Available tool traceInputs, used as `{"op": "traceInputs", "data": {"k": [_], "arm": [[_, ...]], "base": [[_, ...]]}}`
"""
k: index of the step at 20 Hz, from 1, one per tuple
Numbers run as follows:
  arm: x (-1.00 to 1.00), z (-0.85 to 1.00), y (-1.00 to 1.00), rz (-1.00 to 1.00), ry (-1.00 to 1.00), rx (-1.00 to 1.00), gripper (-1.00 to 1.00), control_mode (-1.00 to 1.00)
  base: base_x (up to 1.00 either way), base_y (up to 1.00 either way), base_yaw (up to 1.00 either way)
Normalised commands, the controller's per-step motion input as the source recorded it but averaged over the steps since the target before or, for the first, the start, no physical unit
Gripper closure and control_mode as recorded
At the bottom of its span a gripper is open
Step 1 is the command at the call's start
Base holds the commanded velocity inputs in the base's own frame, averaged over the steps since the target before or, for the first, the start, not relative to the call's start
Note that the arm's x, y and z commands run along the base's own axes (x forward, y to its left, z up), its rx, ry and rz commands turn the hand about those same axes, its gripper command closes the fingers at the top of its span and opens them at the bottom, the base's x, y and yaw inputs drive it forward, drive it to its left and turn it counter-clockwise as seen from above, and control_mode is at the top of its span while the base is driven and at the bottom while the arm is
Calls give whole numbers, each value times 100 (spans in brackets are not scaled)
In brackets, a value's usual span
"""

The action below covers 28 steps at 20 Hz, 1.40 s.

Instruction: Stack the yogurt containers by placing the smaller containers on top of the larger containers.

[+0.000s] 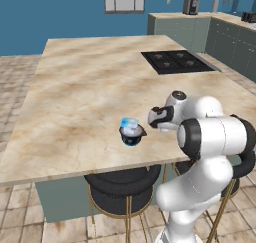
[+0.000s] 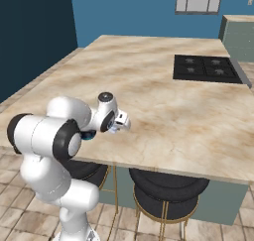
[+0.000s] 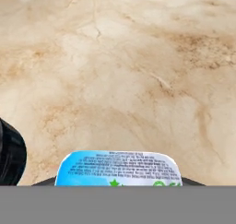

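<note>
- The tiny glossy pale-blue cup (image 1: 129, 123) is sitting on the squat dark navy cup (image 1: 132, 136); light, slippery, likely tippy.
- The gripper (image 1: 151, 118) is hovering beside it; grip state unclear.

The white arm (image 2: 54, 136) bends low over the near edge of the marble table (image 2: 163, 101). A black cooktop (image 2: 207, 69) sits farther back; two dark stools (image 2: 166, 190) stand underneath.
</note>
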Motion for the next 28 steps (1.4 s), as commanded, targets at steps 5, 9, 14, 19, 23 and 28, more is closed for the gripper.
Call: {"op": "traceInputs", "data": {"k": [5,9,14,19,23,28], "arm": [[-12,53,0,1,9,0,100,-100],[-10,52,1,2,10,0,100,-100],[-19,40,5,2,11,0,100,-100],[-25,26,10,1,8,1,100,-100],[-24,21,20,1,8,2,100,-100],[-23,14,24,0,5,4,100,-100]], "base": [[0,0,0],[0,0,0],[0,0,0],[0,0,0],[0,0,0],[0,0,0]]}}
